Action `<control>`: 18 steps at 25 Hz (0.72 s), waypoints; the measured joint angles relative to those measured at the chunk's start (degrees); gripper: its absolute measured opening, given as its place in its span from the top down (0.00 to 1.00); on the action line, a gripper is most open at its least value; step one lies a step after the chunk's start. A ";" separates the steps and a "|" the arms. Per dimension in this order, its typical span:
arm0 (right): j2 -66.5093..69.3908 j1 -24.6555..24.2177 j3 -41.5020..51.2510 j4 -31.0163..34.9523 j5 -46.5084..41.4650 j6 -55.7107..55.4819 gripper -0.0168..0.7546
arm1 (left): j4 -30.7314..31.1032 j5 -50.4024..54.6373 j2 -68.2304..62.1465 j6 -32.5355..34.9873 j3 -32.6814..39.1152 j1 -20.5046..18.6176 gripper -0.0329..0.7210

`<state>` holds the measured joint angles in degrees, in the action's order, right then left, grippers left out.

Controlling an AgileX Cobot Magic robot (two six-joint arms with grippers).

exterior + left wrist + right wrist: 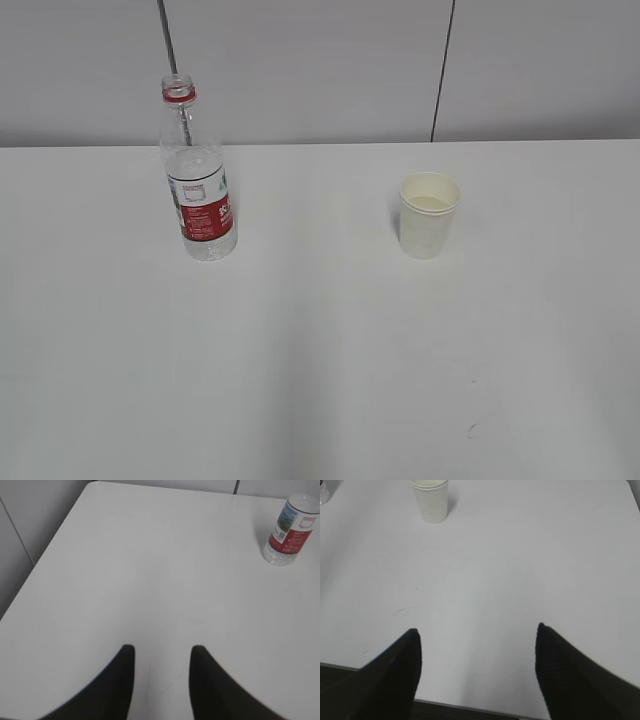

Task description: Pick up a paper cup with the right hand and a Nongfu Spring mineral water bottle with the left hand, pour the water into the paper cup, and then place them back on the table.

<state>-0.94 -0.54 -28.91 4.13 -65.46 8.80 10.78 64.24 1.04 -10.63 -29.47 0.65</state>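
Note:
The Nongfu Spring mineral water bottle (199,175) stands upright on the left of the white table (320,350), uncapped, with a red neck ring and red-and-white label. It shows at the top right of the left wrist view (291,530). The paper cup (429,214) stands upright to the right; it shows at the top of the right wrist view (431,499). My left gripper (162,650) is open and empty, far from the bottle. My right gripper (476,630) is wide open and empty over the table's near edge, far from the cup. Neither arm shows in the exterior view.
A grey wall (320,60) with a dark vertical seam stands behind the table. The table's left edge (45,560) and its near edge (470,705) show in the wrist views. A small dark mark (471,431) lies on the front right of the tabletop.

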 joint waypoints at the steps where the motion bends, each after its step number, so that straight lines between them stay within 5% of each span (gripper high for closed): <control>1: 0.00 0.00 0.00 0.00 0.00 0.00 0.29 | 0.00 0.00 0.00 0.00 0.00 0.00 0.64; 18: 0.00 -0.03 0.00 0.00 0.00 0.00 0.29 | 0.00 0.00 0.00 0.00 0.00 0.00 0.64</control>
<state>-0.94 -0.58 -28.91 4.13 -65.46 8.80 10.78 64.24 1.04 -10.63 -29.47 0.65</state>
